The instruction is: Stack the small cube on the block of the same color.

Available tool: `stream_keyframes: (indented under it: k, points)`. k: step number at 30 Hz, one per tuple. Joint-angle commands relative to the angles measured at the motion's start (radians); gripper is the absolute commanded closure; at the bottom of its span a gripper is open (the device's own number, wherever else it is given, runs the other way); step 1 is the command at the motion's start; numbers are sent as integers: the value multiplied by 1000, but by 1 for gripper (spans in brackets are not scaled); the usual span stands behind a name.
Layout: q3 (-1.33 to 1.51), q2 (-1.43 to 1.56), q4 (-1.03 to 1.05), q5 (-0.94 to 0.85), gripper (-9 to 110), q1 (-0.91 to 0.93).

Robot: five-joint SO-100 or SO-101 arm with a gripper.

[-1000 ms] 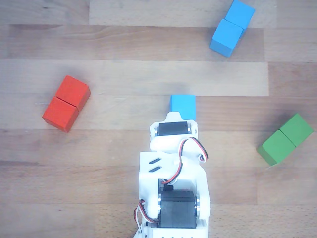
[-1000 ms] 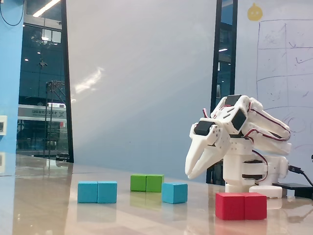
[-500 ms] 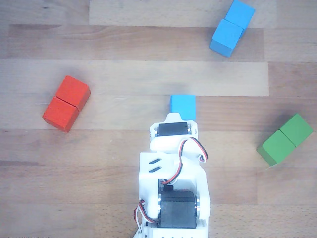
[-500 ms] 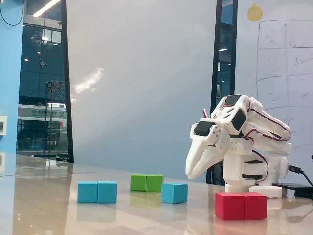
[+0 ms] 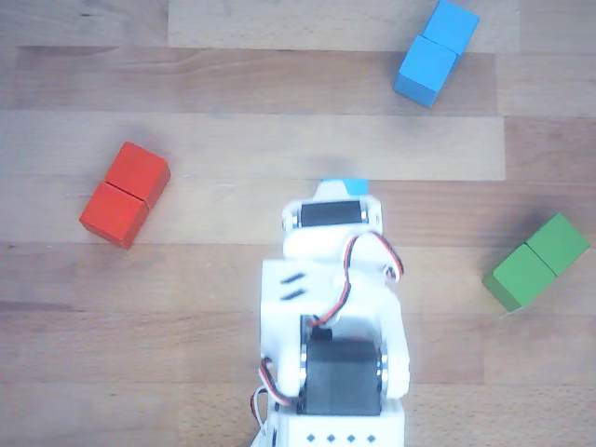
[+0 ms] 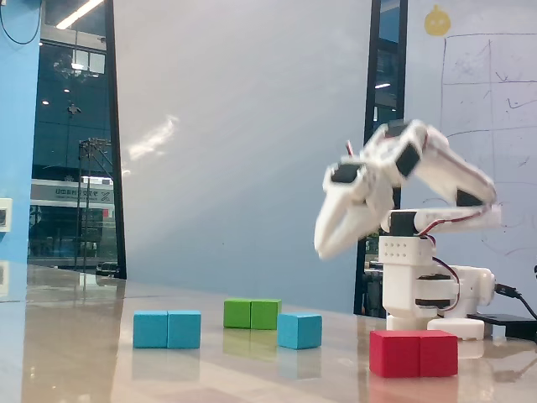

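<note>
The small cube (image 6: 299, 331), light blue, rests on the table in the fixed view. In the other view only a thin strip of the small cube (image 5: 345, 183) shows past the arm's wrist (image 5: 331, 223). The light-blue two-cube block (image 5: 436, 51) lies far up and to the right; in the fixed view the block (image 6: 167, 329) is left of the cube. My gripper (image 6: 323, 248) hangs well above the table, pointing down over the cube, its fingers together and holding nothing. In the other view the fingertips are hidden under the wrist.
A red two-cube block (image 5: 124, 194) lies left of the arm and shows as the red block (image 6: 414, 353) in front of the base. A green two-cube block (image 5: 537, 262) lies to the right, seen as the green block (image 6: 252, 313) behind the cube.
The arm has lifted and reached forward, so the gripper now hangs higher above the table. From above, the wrist now covers most of the small cube. No block has moved.
</note>
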Motion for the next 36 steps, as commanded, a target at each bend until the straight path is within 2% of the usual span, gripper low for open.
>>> stream_keyframes:
  k: [1, 5, 10, 14, 25, 31, 36]
  points:
    - [-508, -324, 89, -8, 101, -5]
    - [-741, -540, 270, -6, 101, -9]
    - [-741, -769, 408, 8, 101, -8]
    - [-672, -839, 353, 9, 101, 2]
    - [-321, -838, 12, 9, 100, 5]
    - [-253, -753, -9, 9, 100, 6]
    - [-215, -736, -21, 9, 91, 6]
